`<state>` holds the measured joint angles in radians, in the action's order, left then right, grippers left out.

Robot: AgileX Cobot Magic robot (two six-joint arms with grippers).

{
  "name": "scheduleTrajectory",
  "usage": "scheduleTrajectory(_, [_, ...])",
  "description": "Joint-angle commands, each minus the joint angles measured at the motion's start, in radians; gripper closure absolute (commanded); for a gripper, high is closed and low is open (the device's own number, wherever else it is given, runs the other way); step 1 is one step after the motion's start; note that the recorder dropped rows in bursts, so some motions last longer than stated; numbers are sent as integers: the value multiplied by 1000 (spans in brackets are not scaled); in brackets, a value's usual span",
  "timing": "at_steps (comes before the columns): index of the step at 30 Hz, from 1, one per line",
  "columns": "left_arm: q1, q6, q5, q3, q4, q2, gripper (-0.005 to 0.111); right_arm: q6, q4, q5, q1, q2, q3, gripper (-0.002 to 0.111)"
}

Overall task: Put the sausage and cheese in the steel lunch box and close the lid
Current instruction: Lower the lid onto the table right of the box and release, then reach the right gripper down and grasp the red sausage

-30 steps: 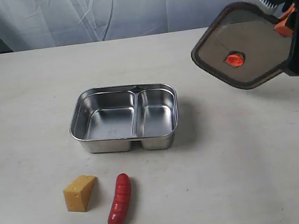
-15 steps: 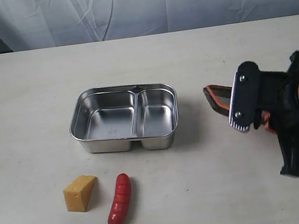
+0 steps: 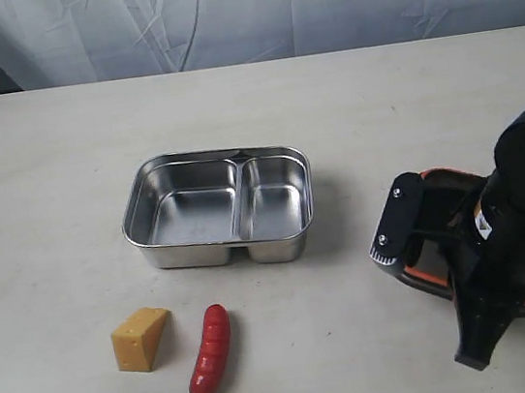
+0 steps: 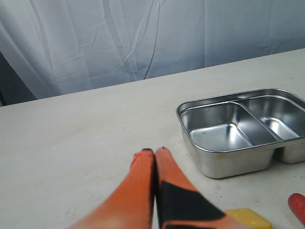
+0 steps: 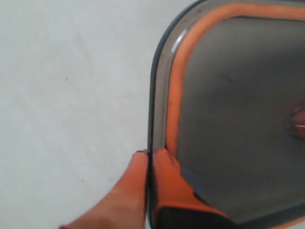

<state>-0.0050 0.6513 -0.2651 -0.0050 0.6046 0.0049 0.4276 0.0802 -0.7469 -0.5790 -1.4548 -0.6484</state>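
Left gripper point(image 4: 152, 151): orange fingers pressed flat together with nothing between them, above the pale table point(image 3: 37, 189); it doesn't show in the exterior view. Small yellow-orange wedge of toy cheese point(image 3: 142, 339) sits on the table at front left. Glossy red ridged toy sausage point(image 3: 210, 352) lies just beside it on the right, not touching. Both are outside the shiny rectangular steel lunch box point(image 3: 192, 253), in front of its left half. The box stands upright mid-table with two compartments, the wider one left, the narrower one right. The left wrist view catches the same box, with slivers of cheese and sausage near the closed fingers. Right of the box, apart from it: dark smoky translucent lid point(image 3: 436, 258) with black rim, orange seal side up, down at table level, mostly hidden by the right arm point(image 3: 522, 199). Right gripper point(image 5: 150, 153): fingers clamped on the lid's rim, one inside by the seal, one outside. Can't tell whether the lid lies fully flat.
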Motion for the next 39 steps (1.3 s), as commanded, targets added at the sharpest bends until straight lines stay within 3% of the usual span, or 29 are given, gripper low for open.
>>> scheduleTrajectory(1, [-7, -1, 4, 5, -1, -5, 107, -86, -13, 65, -2, -4, 5, 95])
scheduleTrajectory(5, [-7, -1, 4, 5, -1, -5, 107, -88, -20, 45, -2, -4, 5, 58])
scheduleTrajectory(8, [-7, -1, 4, 5, -1, -5, 107, -88, -62, 9, -2, -4, -14, 48])
scheduleTrajectory(15, [-7, -1, 4, 5, -1, -5, 107, -91, -143, -101, -2, -4, -101, 50])
scheduleTrajectory(21, [-7, -1, 4, 5, -1, -5, 107, -91, -88, -182, -2, -6, -101, 50])
scheduleTrajectory(23, [-7, -1, 4, 5, -1, -5, 107, -97, -25, -169, -2, -6, -101, 50])
scheduleTrajectory(25, [-7, -1, 4, 5, -1, -5, 107, -269, 141, -113, -2, -6, -101, 50])
scheduleTrajectory(29, [-7, -1, 4, 5, -1, -5, 107, -272, 232, -90, -2, -28, -101, 50])
scheduleTrajectory(39, [-7, -1, 4, 5, -1, -5, 107, -313, -45, -73, -2, -77, -105, 50])
